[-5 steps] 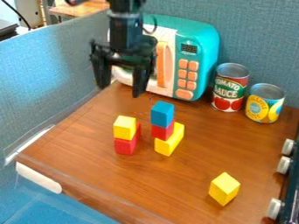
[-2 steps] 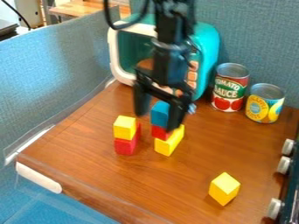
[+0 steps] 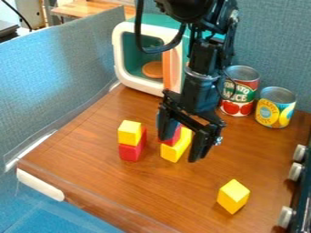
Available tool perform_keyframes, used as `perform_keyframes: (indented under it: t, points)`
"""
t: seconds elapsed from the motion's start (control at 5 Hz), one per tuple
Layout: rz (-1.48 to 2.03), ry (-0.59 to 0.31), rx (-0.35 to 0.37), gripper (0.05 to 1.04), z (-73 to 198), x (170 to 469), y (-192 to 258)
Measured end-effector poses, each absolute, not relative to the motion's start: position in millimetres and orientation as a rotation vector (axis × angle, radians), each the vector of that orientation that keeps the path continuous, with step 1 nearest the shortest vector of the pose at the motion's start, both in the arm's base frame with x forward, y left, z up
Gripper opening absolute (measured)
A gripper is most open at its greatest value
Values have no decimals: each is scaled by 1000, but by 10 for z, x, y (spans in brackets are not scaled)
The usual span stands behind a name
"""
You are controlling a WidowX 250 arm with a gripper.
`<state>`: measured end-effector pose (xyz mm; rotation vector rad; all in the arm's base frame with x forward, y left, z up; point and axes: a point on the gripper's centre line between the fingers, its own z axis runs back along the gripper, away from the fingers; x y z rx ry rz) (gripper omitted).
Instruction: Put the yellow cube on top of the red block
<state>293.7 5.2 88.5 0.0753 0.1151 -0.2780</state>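
Yellow cube [image 3: 129, 133]: seated on top of the red block [image 3: 129, 152], in the two-piece stack left of centre on the wooden tabletop [image 3: 115, 189]. The red block extends out past the cube on its right side. A loose yellow cube [image 3: 233, 198] sits by itself near the right front, well apart from both stacks. Gripper [image 3: 180, 148]: hangs over the middle of the tabletop, fingers spread, tilted, the right one lower in my view. They partly cover the second stack: blue block [image 3: 171, 127] on top, small red block [image 3: 173, 137] under it, yellow block [image 3: 173, 152] at the bottom. I cannot tell whether the fingers touch it. Far side: toy microwave [image 3: 119, 63] with orange handle [image 3: 173, 68]; to its right, a tomato can [image 3: 234, 107] and a yellow-and-blue can [image 3: 277, 109] just beside it. White knobs [image 3: 295, 172] line the right edge.
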Motion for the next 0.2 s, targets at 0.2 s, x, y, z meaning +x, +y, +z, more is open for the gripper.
perform_keyframes:
  t: [0.2]
  points:
    - [-195, 107, 86, 999, 877, 2946, 56]
